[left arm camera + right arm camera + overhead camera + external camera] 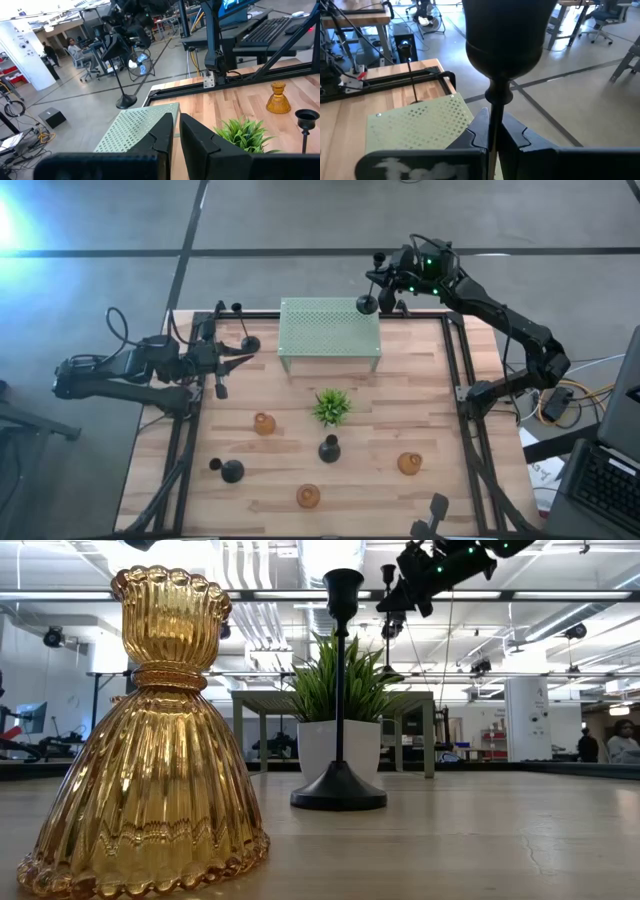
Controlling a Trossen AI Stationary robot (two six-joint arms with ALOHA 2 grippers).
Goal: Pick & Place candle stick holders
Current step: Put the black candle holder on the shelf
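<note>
while the right gripper (492, 135) pinches the tall black holder (368, 304) by its slim stem over the stand's (330, 330) far right corner, it looks light, rigid and top-heavy; the left gripper (243, 358) waits nearly closed, far left.

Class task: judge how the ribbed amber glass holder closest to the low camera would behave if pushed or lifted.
The amber glass holder looks like thick glass: probably heavy for its size, and breakable. Its wide flared base suggests sliding rather than tipping.
</note>
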